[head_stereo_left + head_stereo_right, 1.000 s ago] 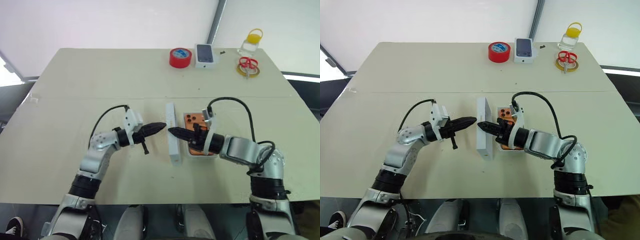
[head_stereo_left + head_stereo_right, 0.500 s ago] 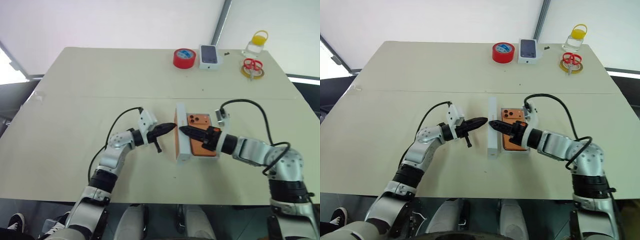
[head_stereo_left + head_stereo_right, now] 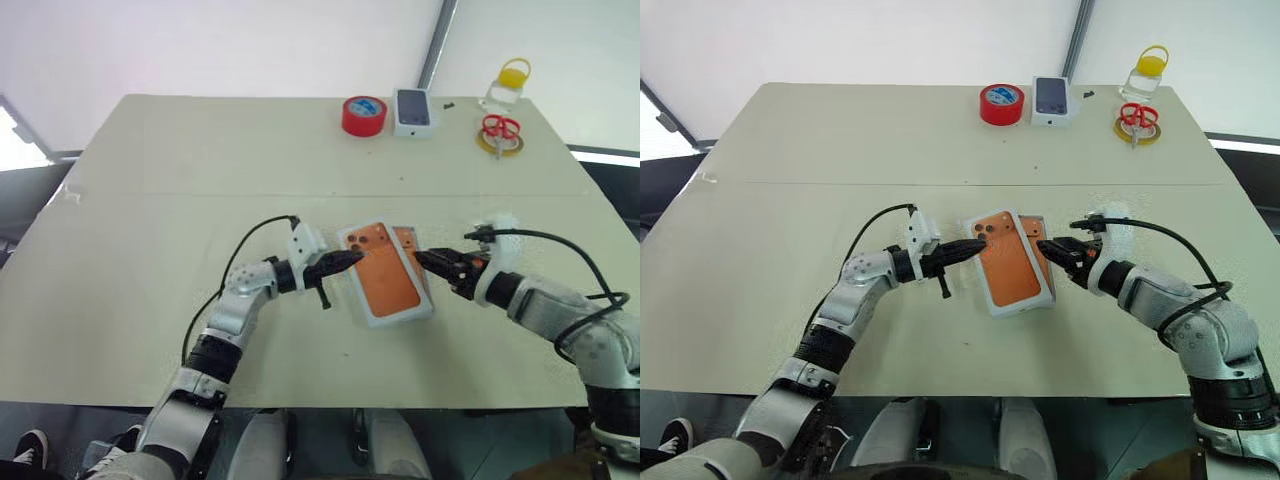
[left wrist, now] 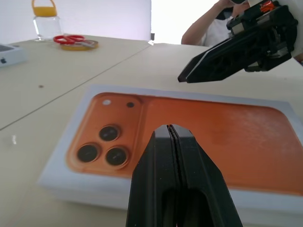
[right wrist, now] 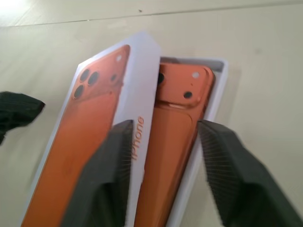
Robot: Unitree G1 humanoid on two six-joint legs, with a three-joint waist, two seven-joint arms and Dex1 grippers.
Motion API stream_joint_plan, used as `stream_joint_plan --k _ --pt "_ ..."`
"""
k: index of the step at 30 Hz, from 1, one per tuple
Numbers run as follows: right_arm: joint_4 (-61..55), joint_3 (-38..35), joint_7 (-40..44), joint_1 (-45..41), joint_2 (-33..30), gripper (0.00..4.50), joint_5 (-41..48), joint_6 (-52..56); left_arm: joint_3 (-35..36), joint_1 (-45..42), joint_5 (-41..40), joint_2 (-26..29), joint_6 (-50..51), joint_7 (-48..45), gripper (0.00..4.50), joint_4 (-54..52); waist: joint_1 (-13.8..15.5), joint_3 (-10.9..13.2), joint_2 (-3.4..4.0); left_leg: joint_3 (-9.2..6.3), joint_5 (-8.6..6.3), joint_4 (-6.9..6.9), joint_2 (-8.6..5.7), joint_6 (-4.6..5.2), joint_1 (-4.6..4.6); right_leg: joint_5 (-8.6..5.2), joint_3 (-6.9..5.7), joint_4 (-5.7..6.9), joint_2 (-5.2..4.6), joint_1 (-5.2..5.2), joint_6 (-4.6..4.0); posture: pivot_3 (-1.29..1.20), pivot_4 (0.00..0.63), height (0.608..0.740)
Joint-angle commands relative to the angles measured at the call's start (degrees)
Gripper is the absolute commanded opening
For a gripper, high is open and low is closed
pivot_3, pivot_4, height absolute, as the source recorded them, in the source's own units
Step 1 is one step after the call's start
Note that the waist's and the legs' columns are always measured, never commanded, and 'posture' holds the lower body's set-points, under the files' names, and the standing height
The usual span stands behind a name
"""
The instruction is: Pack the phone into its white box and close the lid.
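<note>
The lid (image 3: 378, 270), light stiff card, lies askew over the white box (image 5: 215, 97) at the desk's (image 3: 150, 200) centre, the phone (image 5: 170, 132) exposed at 3 o'clock. The left pincer (image 3: 352, 259), shut and empty, hovers just above its 9 o'clock edge; the right pincer (image 3: 424, 260) stands open, holding nothing. Edges are best pushed.

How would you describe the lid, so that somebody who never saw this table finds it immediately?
Look at the near middle of the beige table, between the two black grippers. There the lid lies askew, half over the white box with the phone inside. Unlike the real phone, it is a white cardboard cover bearing only a printed orange phone.
</note>
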Motion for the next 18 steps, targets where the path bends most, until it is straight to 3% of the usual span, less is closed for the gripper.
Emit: stream_joint_plan --k 1,3,6,10,18 --pt "0.05 0.46 2.03 -0.69 -0.23 0.15 -9.43 -7.07 1.73 1.90 -2.93 2.41 2.48 -1.60 0.00 -6.52 0.01 0.00 0.01 0.01 0.00 0.00 -0.04 0.00 0.00 -0.01 0.00 0.00 -0.05 0.00 -0.01 0.00 0.150 0.740" --pt "1.12 3.68 3.33 -1.30 -1.57 0.06 -18.12 -12.95 1.48 5.06 -2.56 5.68 3.99 -2.88 0.00 -8.53 -0.07 -0.01 0.02 0.02 0.00 0.00 -0.08 0.00 -0.01 -0.07 0.01 -0.02 -0.09 0.00 -0.12 0.00 0.150 0.740" --pt "2.55 4.52 5.26 -1.67 -0.03 0.06 -21.56 -15.24 -0.25 6.13 0.82 6.87 3.28 -1.55 0.00 -5.95 -0.07 0.00 0.03 0.03 0.00 0.00 -0.10 0.00 0.01 -0.10 0.01 -0.01 -0.10 0.00 -0.17 0.00 0.150 0.740" --pt "2.29 8.63 9.02 0.08 -0.90 0.06 -29.64 -20.57 -2.05 3.65 4.50 3.62 2.29 2.56 0.00 -0.61 0.42 0.00 0.02 -0.02 0.00 0.01 -0.12 0.00 0.01 -0.10 -0.01 0.00 -0.11 0.02 -0.18 0.00 0.150 0.740" --pt "1.72 6.99 12.32 1.41 1.38 0.06 -31.43 -20.44 -4.36 -1.71 7.46 -4.38 0.04 6.41 0.00 5.95 1.38 0.01 0.01 -0.02 0.00 0.02 -0.23 0.00 0.01 0.00 -0.01 0.00 -0.17 0.04 -0.01 0.00 0.150 0.740"
